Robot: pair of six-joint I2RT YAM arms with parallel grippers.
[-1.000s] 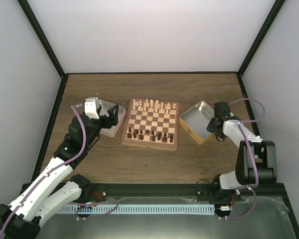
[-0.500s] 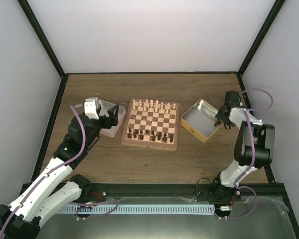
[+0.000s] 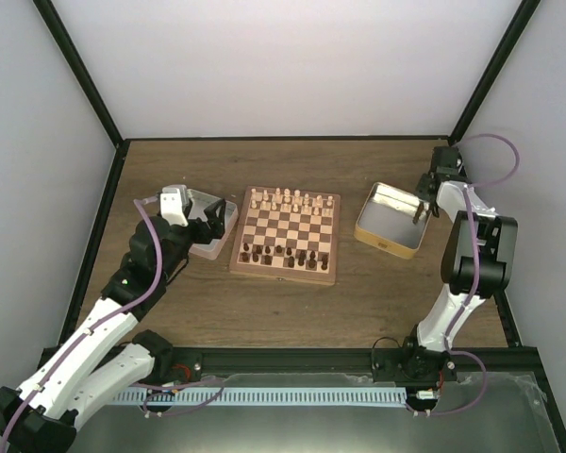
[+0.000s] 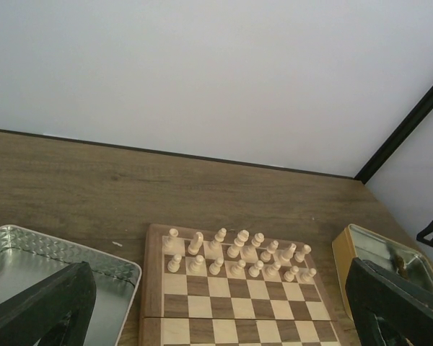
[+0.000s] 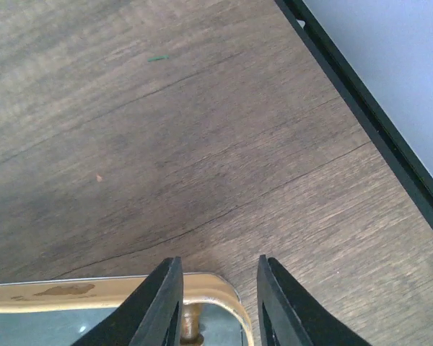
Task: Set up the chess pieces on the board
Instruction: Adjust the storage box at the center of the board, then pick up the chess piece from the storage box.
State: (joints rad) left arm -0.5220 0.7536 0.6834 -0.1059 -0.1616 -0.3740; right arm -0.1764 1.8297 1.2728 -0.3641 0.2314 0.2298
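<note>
Chessman (image 5: 191, 324) sits in gold tin (image 5: 72, 290) below fingers (image 5: 159, 310) of right hand (image 5: 218, 288).

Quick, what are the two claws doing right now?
Left gripper: wide open, empty.
Right gripper: partly open, above the gold tin at its corner rim.

Light-and-dark brown checkered board (image 3: 285, 231), cream chessmen (image 3: 288, 200), dark brown chess pieces (image 3: 283, 253), yellow tin (image 3: 385, 242), apparently silver tin (image 4: 29, 267).

The wood-grain counter (image 3: 283, 307) carries the board (image 3: 288, 229) at its centre, a silver tin (image 3: 210, 251) just beside it at 9 o'clock, and a gold tin (image 3: 387, 241) at 3 o'clock, apart.
</note>
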